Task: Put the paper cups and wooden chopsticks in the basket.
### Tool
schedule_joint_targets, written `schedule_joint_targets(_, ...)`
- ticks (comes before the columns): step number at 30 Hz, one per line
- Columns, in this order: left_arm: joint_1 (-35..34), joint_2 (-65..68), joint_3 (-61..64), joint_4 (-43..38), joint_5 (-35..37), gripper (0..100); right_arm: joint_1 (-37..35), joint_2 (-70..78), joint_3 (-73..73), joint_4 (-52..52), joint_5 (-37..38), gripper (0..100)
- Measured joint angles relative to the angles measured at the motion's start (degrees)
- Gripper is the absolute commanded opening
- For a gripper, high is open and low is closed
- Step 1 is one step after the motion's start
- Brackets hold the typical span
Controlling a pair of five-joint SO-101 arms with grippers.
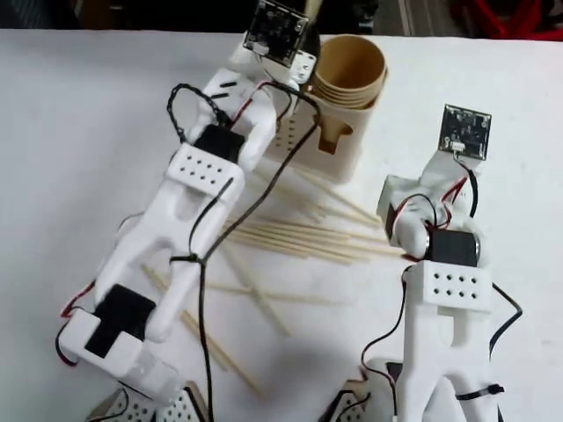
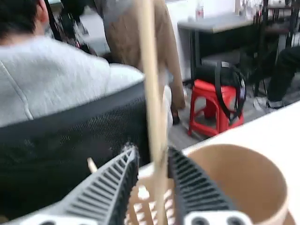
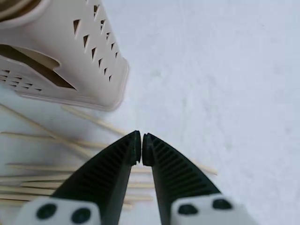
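A beige perforated basket stands at the back of the table, with a stack of brown paper cups in it. Above the basket, my left gripper is shut on a wooden chopstick that stands upright over the basket's inside, beside the cup. Several more chopsticks lie scattered on the white table between the two arms. My right gripper is shut and holds nothing, hovering over loose chopsticks next to the basket.
The left arm stretches diagonally across the table with a black cable hanging along it. The right arm stands at the right. Past the table's far edge are a black mesh chair back, a person, and a red stool.
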Motion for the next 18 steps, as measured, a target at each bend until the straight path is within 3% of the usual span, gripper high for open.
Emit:
schedule_joint_targets(11,-3.3,-1.1,-9.3,23.7,0.4,15,0.0,0.0,0.0,0.0,0.0,2.0)
schedule_joint_targets(18,-4.3,-16.2,-8.1,39.8,-3.3,15,0.0,0.0,0.0,0.0,0.0,2.0)
